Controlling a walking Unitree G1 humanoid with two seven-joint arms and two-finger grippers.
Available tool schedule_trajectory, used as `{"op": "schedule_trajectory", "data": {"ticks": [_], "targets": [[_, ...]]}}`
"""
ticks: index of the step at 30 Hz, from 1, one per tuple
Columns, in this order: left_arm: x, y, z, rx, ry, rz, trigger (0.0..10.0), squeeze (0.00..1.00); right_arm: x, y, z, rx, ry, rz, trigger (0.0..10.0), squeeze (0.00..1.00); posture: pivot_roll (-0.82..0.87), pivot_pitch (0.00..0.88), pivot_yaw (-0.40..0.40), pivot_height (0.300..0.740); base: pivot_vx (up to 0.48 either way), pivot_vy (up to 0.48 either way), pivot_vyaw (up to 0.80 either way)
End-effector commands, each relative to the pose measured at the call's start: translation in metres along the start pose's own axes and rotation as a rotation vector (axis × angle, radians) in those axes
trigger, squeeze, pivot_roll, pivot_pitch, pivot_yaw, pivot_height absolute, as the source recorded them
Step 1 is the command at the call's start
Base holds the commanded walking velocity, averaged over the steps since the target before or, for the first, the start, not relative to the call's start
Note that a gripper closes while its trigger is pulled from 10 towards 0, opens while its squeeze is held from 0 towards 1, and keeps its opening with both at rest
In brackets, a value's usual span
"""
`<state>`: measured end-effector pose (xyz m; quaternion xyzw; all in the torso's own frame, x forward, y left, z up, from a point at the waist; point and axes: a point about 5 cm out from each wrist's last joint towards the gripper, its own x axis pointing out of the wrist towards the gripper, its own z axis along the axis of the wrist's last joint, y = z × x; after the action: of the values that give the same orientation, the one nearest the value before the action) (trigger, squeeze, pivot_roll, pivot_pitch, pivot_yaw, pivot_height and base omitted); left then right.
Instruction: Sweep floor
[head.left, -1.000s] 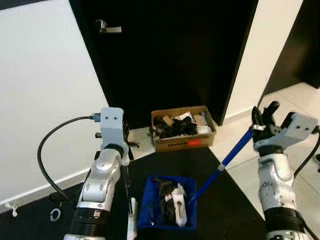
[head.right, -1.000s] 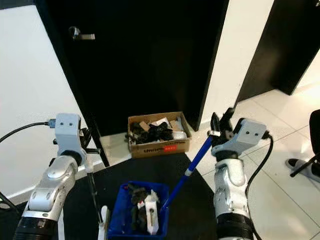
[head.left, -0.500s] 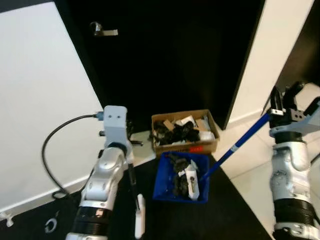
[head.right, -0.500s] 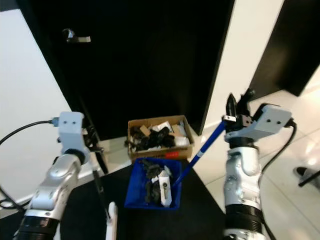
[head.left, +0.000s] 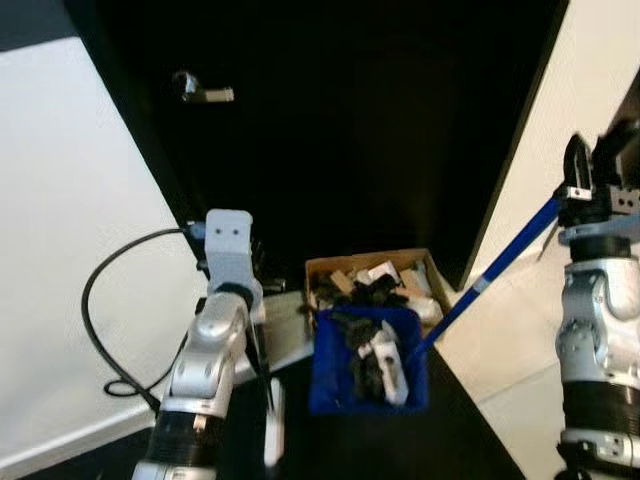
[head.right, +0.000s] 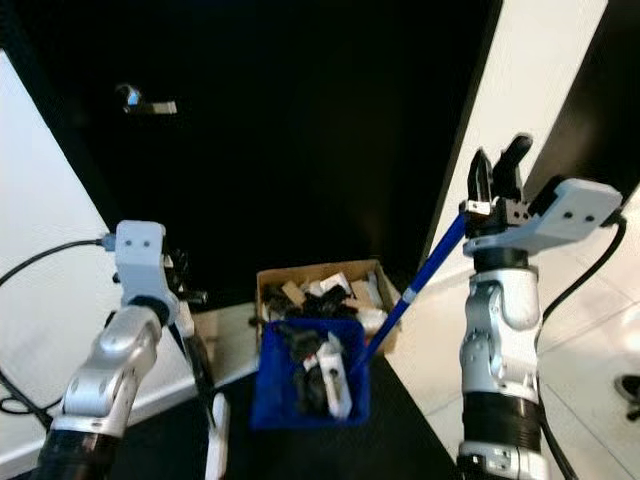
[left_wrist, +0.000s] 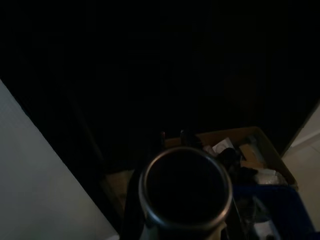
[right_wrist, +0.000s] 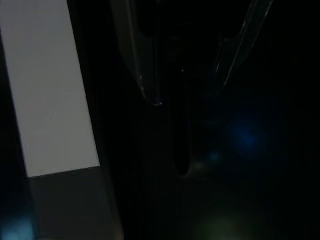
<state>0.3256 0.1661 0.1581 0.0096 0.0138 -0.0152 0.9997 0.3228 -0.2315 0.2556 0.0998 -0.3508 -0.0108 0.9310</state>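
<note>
Holding a thin black handle (head.right: 192, 352), the left gripper (head.right: 178, 296) is seen beside the white wall (head.left: 70, 300); whether its fingers are clamped or merely closed cannot be told. A white end piece (head.right: 214, 450) hangs low on that handle, above the dark floor mat (head.right: 400, 440). A blue dustpan (head.right: 268, 392), loaded with black and white debris, is held up off the floor at the front edge of a cardboard box (head.right: 375, 271) before the black door (head.left: 350, 130). A blue pole (head.right: 420, 280) runs up from the pan, and the right gripper (head.right: 498, 178) is clamped on it.
</note>
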Motion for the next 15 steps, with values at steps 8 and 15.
{"op": "schedule_trajectory", "data": {"ticks": [8,15], "targets": [[-0.0007,0.0030,0.0011,0.027,-0.004,0.007,10.0,0.00,0.0016,-0.0039,0.0077,0.023,-0.039,-0.029,10.0,0.00,0.01,0.087,0.093,0.740,0.435,0.000,0.00],[-0.0008,0.0030,0.0010,0.028,-0.005,0.007,10.0,0.00,0.0048,-0.0079,0.0127,0.009,-0.051,-0.035,10.0,0.00,0.01,0.087,0.093,0.740,0.432,0.000,0.00]]}}
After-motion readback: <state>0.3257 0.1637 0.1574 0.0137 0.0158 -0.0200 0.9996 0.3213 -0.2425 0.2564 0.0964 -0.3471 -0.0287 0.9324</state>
